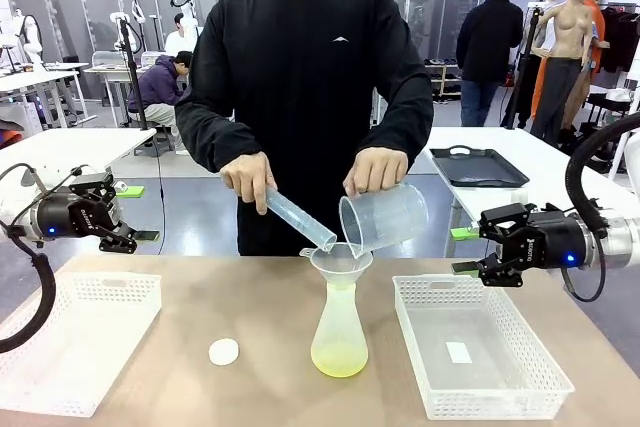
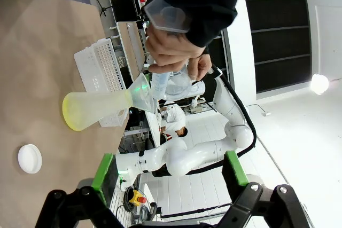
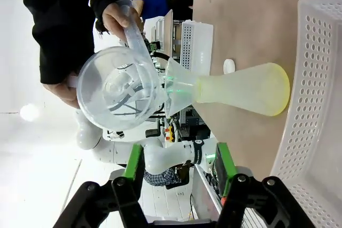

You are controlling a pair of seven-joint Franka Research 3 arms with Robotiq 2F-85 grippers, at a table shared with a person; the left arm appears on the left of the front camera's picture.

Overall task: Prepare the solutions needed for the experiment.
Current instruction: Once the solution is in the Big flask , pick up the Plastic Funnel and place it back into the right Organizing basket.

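My left end effector (image 1: 138,213): wide open, nothing between the fingers, in the air above the far end of the left basket (image 1: 100,279).
My right end effector (image 1: 462,250): also wide open and empty, in the air above the far edge of the right basket (image 1: 440,283).
White disc (image 1: 224,351): flat on the near part of the counter (image 1: 250,297), left of the flask (image 1: 339,327), not touching it.
Solutions (image 1: 339,359): a shallow yellow-green layer at the bottom of the translucent flask, which stands upright between the two baskets.
Funnel (image 1: 341,262): sits in the flask neck.
Cylinder (image 1: 298,219): tilted, mouth down into the funnel, held by the person's hand on the left (image 1: 248,179).
Beaker (image 1: 383,217): tilted toward the funnel, held by the hand on the right (image 1: 375,169); whether liquid is in it, I cannot tell.
Person: stands at the far side, in black sleeves.
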